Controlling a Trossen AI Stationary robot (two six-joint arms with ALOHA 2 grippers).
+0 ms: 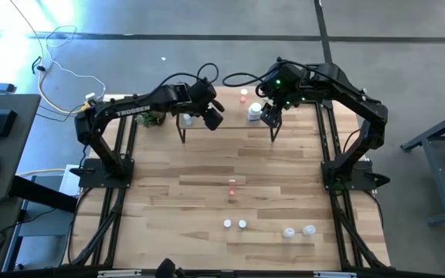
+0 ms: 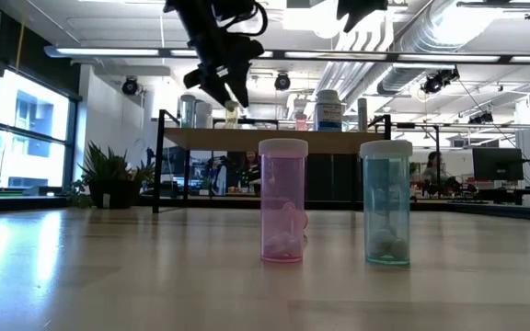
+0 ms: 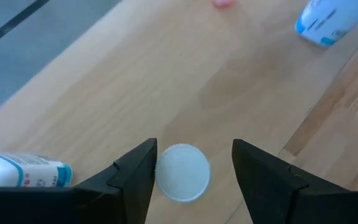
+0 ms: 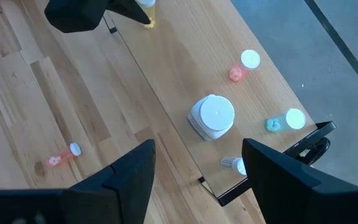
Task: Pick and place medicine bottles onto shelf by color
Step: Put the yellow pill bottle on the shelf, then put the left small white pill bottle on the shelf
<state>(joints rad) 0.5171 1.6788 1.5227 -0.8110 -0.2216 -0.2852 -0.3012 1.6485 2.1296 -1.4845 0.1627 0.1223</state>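
The shelf stands at the table's far side. My left gripper is open above the shelf's left part, its fingers on either side of a small yellow bottle with a white cap, which stands upright on the board. A large white bottle, a pink one and a green one stand on the shelf's right part. My right gripper hangs open and bare above that end. More bottles stand on the table near the front. My left gripper stands open around the small bottle from above, slanting down. One finger's inner edge lies right at the cap's rim, and I cannot tell whether it touches. The other finger is clear of the cap.
A white bottle with a blue label is close beside my left gripper on the shelf. A pink bottle and a teal one stand on the table near the front, with white-capped ones and clear ones. A plant sits at the far left.
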